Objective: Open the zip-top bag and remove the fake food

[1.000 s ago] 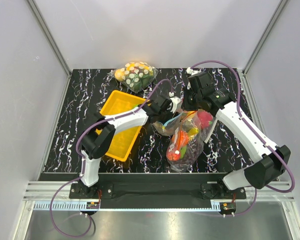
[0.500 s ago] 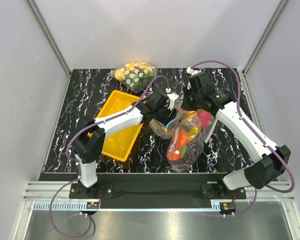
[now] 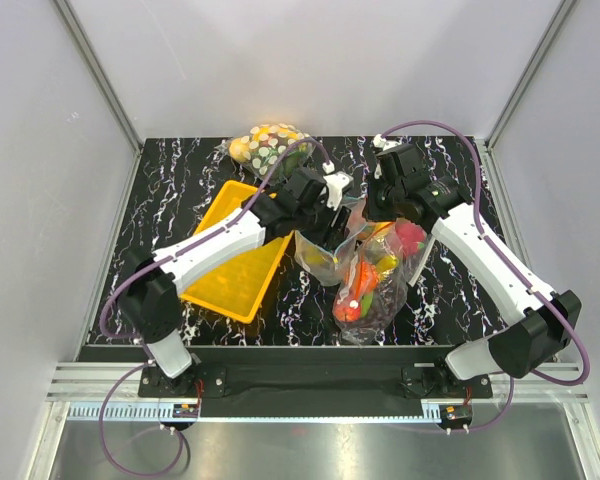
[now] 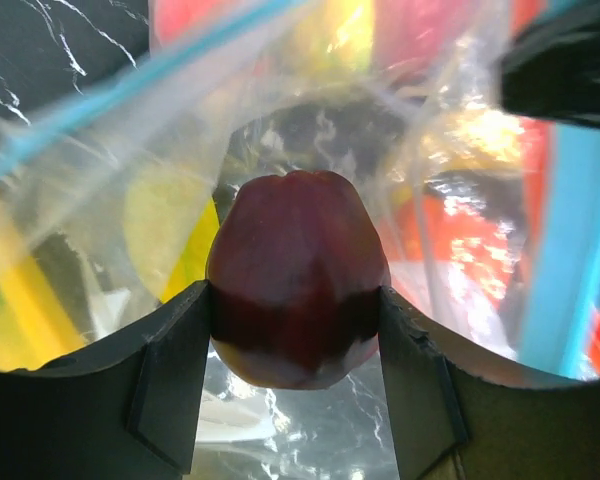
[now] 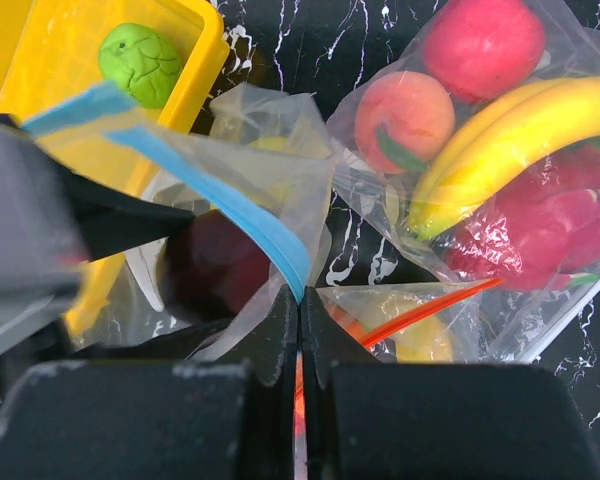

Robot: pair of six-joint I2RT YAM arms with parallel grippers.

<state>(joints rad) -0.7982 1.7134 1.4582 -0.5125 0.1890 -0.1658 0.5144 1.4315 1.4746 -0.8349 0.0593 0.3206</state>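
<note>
while both arms reach in over the middle of the black marbled table (image 3: 160, 230), the top view shows the left gripper (image 3: 330, 220) and the right gripper (image 3: 372, 212) meeting at the mouth of the zip-top bag (image 3: 320, 258). the bag lies crumpled just right of the yellow tray (image 3: 235, 288) and touches the larger clear bag (image 3: 375, 290) of red and orange fruit. a bag with white dots (image 3: 270, 150) sits at the far edge, apart from both grippers. from this height it cannot be told how either pair of jaws stands.

at the left wrist, the two dark fingers (image 4: 170, 380) are clamped on either side of the dark red fruit (image 4: 298, 270), which fills the gap between them. clear film of the small bag surrounds it, and the blue-teal zip strip (image 4: 110, 100) slants across the upper left, with another length standing upright at the right. a yellow-green piece (image 4: 165, 225) shows through the film left of the fruit. whether the fruit sits inside the mouth or just outside it cannot be told.

at the right wrist, that gripper's fingers are pressed together, pinching the bag's film right at the zip strip. the dark red fruit shows through the plastic to the left of the pinch, with the other gripper's dark finger beside it. a bright green ball (image 5: 140, 62) lies in a corner of the yellow tray, outside the bag. to the right, the larger bag holds a peach (image 5: 405, 115), a red apple (image 5: 485, 45) and a banana (image 5: 500, 140).
</note>
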